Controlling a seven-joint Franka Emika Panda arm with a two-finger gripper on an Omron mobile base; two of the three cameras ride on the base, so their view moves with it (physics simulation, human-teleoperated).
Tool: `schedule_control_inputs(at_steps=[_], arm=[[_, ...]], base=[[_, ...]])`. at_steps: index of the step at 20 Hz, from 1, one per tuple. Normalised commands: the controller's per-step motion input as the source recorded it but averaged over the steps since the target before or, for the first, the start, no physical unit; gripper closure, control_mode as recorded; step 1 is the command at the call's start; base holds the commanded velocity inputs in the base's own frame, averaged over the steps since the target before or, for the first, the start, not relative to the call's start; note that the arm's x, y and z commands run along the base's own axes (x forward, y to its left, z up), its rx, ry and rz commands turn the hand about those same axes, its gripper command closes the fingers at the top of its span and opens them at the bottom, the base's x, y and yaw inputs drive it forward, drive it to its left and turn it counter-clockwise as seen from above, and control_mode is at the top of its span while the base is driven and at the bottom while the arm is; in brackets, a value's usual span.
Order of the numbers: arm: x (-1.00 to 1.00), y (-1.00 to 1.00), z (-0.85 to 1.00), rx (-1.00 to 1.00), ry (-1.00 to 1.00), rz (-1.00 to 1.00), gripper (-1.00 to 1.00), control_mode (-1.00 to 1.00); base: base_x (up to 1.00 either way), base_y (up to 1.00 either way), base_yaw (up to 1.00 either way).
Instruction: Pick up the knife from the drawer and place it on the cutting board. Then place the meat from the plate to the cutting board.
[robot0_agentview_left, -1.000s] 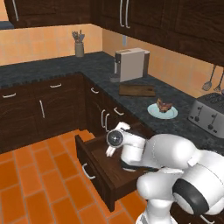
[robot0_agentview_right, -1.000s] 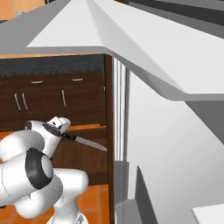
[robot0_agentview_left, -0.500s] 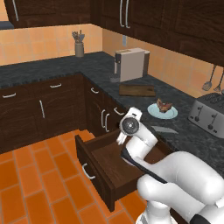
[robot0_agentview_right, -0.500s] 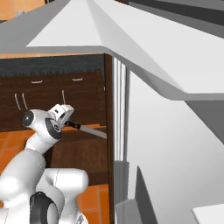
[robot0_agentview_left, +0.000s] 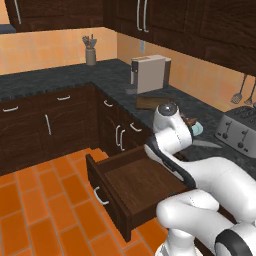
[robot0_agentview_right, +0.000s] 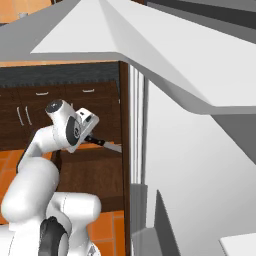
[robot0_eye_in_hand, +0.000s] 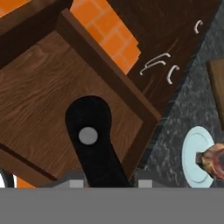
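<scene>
With the fingers (robot0_eye_in_hand: 105, 186) closed tight on the black handle of the knife (robot0_eye_in_hand: 94, 140) above the open drawer (robot0_agentview_left: 135, 182), I carry it level toward the cutting board (robot0_agentview_left: 150, 102) at two o'clock, clearing the plate (robot0_eye_in_hand: 197, 153) and meat (robot0_eye_in_hand: 212, 159).

The arm has risen out of the drawer (robot0_agentview_left: 131, 184), carrying the knife (robot0_agentview_right: 104, 144) up toward the counter.
</scene>
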Motion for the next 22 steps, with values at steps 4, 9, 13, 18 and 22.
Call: schedule_control_inputs(at_steps=[4,9,13,18,22], arm=[[-0.05,0.0,0.0,0.0,0.01,0.0,1.0,-1.0],[-0.72,0.0,-0.21,0.0,0.01,0.12,1.0,-1.0],[-0.55,0.17,-0.14,0.0,0.01,0.14,1.0,-1.0],[0.11,-0.7,0.05,0.1,0.03,0.1,1.0,-1.0],[0.19,-0.28,0.0,0.02,0.08,0.12,1.0,-1.0]], base=[[0.0,0.0,0.0],[0.0,0.0,0.0],[0.0,0.0,0.0],[0.0,0.0,0.0],[0.0,0.0,0.0]])
